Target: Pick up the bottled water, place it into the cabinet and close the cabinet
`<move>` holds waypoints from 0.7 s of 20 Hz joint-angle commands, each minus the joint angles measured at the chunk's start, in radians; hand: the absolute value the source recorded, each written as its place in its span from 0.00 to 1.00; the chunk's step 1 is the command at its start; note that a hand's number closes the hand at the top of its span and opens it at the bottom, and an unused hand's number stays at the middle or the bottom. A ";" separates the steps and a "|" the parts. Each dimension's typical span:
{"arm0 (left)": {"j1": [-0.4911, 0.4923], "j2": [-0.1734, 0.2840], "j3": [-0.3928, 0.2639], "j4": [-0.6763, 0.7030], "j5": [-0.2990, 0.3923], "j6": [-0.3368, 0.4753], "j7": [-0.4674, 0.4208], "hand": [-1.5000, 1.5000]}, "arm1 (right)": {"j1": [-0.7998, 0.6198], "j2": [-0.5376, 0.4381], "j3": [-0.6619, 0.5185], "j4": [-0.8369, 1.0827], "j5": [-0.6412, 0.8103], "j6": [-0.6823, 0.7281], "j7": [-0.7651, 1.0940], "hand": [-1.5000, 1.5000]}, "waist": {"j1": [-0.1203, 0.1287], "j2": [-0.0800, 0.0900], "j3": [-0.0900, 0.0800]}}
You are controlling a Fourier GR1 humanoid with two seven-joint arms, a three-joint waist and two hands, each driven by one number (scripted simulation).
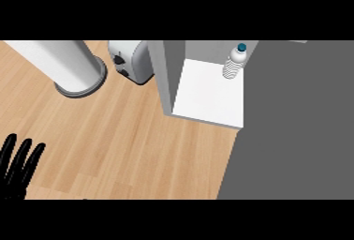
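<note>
While my left robot hand point(17, 164) rests at the lower left of the frame, fingers straight and spread, pointing up and holding nothing, my right robot hand does not show anywhere, so I cannot tell how its fingers stand. Beyond the left one stretches the wooden table point(138, 140), bare across the middle of the frame. Along the right side a large grey panel point(297, 131) fills the view from top to bottom; I take it for the cabinet door swung open, though I cannot be sure. Further up, the cabinet point(166, 75) stands open at upper centre, its white shelf point(207, 93) showing. At the shelf's far right corner the bottled water point(236, 62) stands upright, blue cap on top. A white appliance point(131, 61) sits just left of the cabinet, and a white cylinder on a grey base point(72, 65) lies at upper left.

With the bottle already inside, I judge the placing done and the closing step in hand. Next I must bring a robot hand to the door and swing it shut, clear of the bottle.
</note>
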 commanded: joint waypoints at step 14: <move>-0.003 0.052 0.040 0.032 0.026 -0.070 0.019 0.00 | -0.301 -0.070 0.099 -0.005 0.034 0.076 0.153 1.00 | 0.056 0.005 -0.013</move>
